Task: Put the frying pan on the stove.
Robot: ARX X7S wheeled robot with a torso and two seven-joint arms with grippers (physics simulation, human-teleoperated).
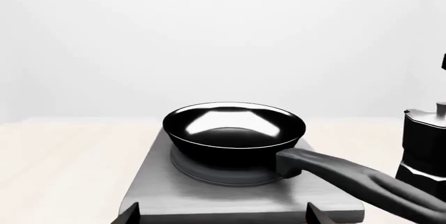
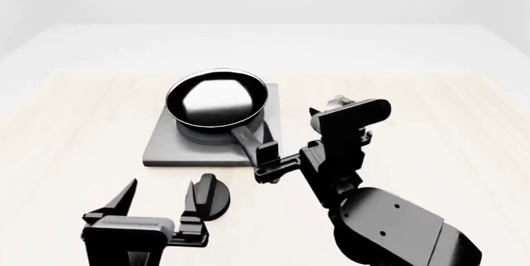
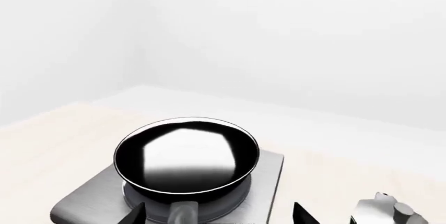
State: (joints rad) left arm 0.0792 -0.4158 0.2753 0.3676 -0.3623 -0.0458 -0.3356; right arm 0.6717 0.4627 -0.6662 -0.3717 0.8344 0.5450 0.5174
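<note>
The black frying pan [image 2: 217,100] sits upright on the round burner of the grey stove [image 2: 166,145], its glossy inside facing up. Its handle [image 2: 251,141] points toward me. My right gripper [image 2: 267,165] is open at the handle's end, not touching it. In the right wrist view the handle [image 3: 183,212] lies between the wide-apart fingertips of the right gripper [image 3: 219,214], over the stove [image 3: 268,182] that carries the pan [image 3: 187,156]. My left gripper [image 2: 157,203] is open and empty, nearer me. The left wrist view shows the pan [image 1: 233,130], the stove [image 1: 160,192] and the left gripper [image 1: 221,216].
A small black knob-shaped dial [image 2: 217,195] lies on the wooden table [image 2: 74,129], right beside the left gripper's finger. A black-and-silver moka pot [image 2: 338,101] stands right of the stove, mostly hidden behind my right arm; the moka pot [image 1: 423,148] also shows at the left wrist view's edge.
</note>
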